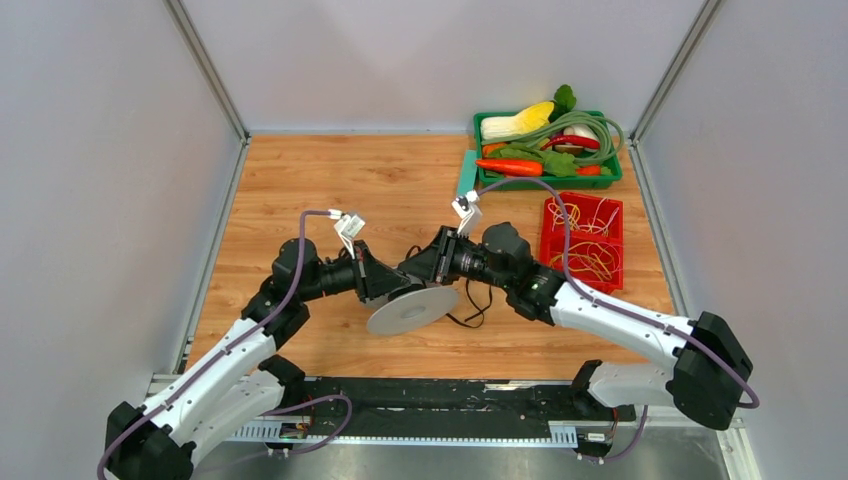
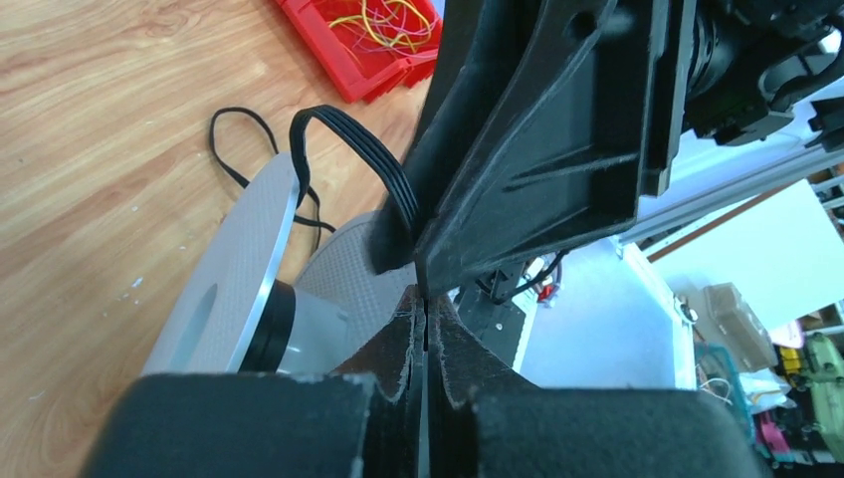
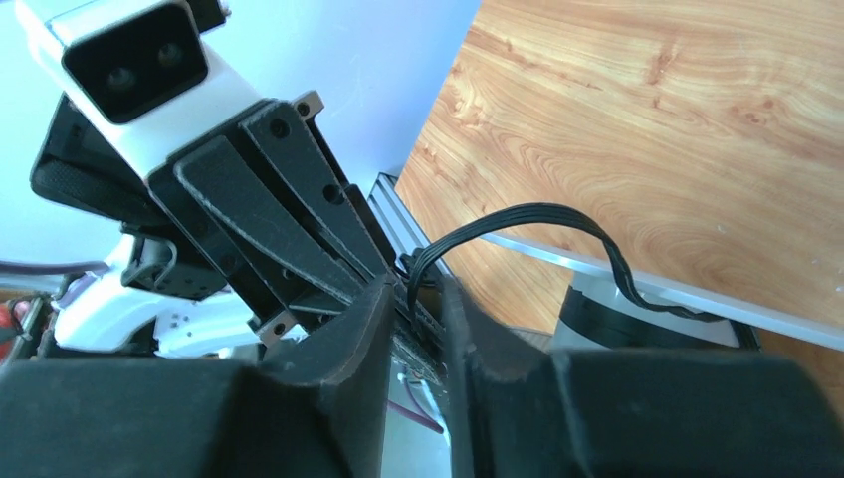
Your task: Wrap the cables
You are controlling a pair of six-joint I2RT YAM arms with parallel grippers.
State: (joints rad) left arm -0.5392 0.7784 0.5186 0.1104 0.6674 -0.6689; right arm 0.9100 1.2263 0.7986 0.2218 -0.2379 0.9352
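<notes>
The black cable (image 1: pixel 472 310) lies partly looped on the table beside a grey spool (image 1: pixel 412 310). From the spool (image 2: pixel 239 269) several strands of the cable (image 2: pixel 358 139) arch up to where both grippers meet. My left gripper (image 2: pixel 426 297) is shut, with the cable pinched at its tips. My right gripper (image 3: pixel 416 289) stands slightly open around the same strands (image 3: pixel 537 211), its fingers (image 2: pixel 557 149) just above the left tips. In the top view the left gripper (image 1: pixel 398 280) and right gripper (image 1: pixel 412 265) are tip to tip above the spool.
A red tray (image 1: pixel 548 250) of coloured bands sits at the right, behind the right arm. A green basket (image 1: pixel 480 125) with toy vegetables and a green hose stands at the back right. A black rail (image 1: pixel 440 400) runs along the near edge.
</notes>
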